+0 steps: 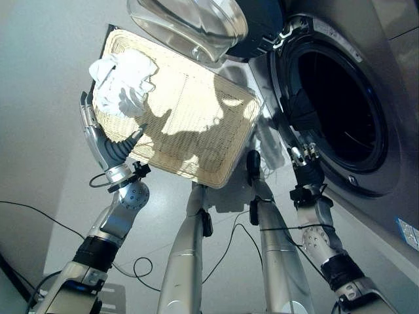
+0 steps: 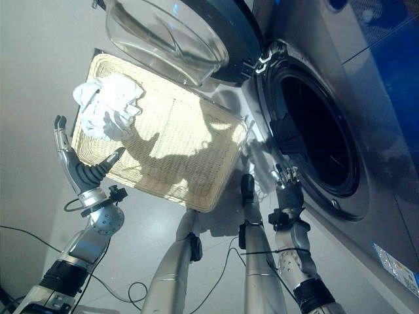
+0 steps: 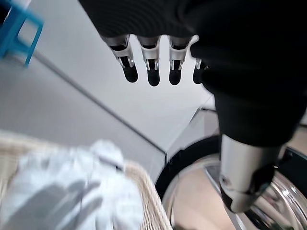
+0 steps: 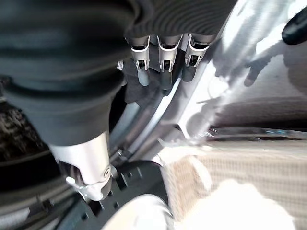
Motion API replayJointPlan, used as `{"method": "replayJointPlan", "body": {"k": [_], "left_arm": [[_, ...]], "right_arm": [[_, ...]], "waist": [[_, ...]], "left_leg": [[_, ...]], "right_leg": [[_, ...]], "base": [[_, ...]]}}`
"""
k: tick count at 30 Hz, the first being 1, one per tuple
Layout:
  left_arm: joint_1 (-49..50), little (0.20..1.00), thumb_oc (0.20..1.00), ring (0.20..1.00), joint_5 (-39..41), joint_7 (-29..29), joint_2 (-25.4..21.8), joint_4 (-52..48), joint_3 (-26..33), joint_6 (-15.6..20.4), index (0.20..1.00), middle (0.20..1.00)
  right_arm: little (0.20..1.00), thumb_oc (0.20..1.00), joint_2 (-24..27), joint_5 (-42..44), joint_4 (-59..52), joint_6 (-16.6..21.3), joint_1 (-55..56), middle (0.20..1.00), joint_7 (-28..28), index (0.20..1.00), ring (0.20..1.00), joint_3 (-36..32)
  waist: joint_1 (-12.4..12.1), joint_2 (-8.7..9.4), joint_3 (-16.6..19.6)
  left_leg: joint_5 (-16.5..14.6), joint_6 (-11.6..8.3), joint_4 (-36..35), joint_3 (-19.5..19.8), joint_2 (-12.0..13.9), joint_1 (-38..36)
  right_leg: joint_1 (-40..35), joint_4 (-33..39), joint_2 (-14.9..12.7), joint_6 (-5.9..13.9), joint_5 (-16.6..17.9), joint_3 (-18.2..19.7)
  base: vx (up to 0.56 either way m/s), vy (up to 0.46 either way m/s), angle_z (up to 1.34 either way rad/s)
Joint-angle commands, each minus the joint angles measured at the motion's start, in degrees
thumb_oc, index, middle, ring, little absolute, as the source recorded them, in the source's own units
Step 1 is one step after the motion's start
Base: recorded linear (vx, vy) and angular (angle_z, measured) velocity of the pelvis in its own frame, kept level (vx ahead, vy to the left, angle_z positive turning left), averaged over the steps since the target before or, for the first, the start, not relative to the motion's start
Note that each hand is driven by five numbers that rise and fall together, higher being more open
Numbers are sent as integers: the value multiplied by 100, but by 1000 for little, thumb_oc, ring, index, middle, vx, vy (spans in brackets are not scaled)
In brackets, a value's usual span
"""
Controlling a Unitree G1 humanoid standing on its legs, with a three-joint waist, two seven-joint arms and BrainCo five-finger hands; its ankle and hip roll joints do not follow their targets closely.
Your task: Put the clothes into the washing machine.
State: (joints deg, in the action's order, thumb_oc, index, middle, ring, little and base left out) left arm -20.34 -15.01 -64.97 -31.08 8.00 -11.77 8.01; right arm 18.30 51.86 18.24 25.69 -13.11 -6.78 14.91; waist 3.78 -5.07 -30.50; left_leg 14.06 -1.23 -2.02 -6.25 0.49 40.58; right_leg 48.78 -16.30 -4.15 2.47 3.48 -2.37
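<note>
The white clothes (image 1: pixel 124 80) lie bunched in the far left corner of the wicker basket (image 1: pixel 196 124), which stands on the floor beside the open washing machine (image 1: pixel 340 111). My left hand (image 1: pixel 105 147) is just beside the basket's near left edge, fingers straight and apart, holding nothing; the clothes are directly ahead of it. My right hand (image 1: pixel 304 160) is at the drum's rim, fingers relaxed, also empty. I judge the left hand nearer. I can read no writing.

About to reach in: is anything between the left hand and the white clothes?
Nothing visible. The open left hand hovers at the woven tray's edge, just beside the crumpled white clothes.
</note>
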Motion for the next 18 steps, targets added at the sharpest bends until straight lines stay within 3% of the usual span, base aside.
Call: {"method": "replayJointPlan", "body": {"k": [1, 8, 11, 12, 18], "left_arm": [[37, 1000, 1000, 1000, -315, -316, -187, 203, 209, -308, 1000, 1000], [-319, 1000, 1000, 1000, -82, 55, -338, 657, 65, -738, 1000, 1000], [-587, 1000, 1000, 1000, 202, 429, -473, 913, -67, -1079, 1000, 1000], [-802, 1000, 1000, 1000, 299, 734, -538, 1171, -156, -1360, 1000, 1000], [-1397, 1000, 1000, 1000, 403, 1200, -849, 1786, -558, -2106, 1000, 1000]], "right_arm": [[1000, 1000, -114, -493, -274, -326, 283, 1000, 153, 1000, 1000, 244], [1000, 1000, -22, -597, -229, -518, 309, 1000, 338, 1000, 1000, 576], [1000, 1000, 29, -607, -248, -588, 256, 1000, 349, 1000, 1000, 642], [1000, 1000, 62, -615, -268, -646, 205, 1000, 348, 1000, 1000, 675], [1000, 1000, 269, -610, -458, -882, 33, 1000, 316, 1000, 1000, 792]], "waist": [[-41, 155, 70], [7, 232, 70], [52, 273, 70], [90, 311, 70], [229, 517, 70]], "left_leg": [[-431, -288, 429, -125, -155, 68], [-410, -302, 444, -149, -144, 96], [-420, -300, 480, -164, -157, 111], [-442, -296, 557, -177, -180, 148], [-579, -270, 866, -299, -258, 290]], "right_leg": [[-354, 775, 230, 316, 552, -284], [-315, 692, 265, 331, 509, -237], [-298, 693, 279, 338, 522, -202], [-279, 702, 284, 338, 546, -177], [-189, 799, 271, 335, 677, -91]], "base": [[-30, 124, 1], [-14, 89, 0], [-3, 100, 2], [4, 126, 2], [11, 108, -2]]}}
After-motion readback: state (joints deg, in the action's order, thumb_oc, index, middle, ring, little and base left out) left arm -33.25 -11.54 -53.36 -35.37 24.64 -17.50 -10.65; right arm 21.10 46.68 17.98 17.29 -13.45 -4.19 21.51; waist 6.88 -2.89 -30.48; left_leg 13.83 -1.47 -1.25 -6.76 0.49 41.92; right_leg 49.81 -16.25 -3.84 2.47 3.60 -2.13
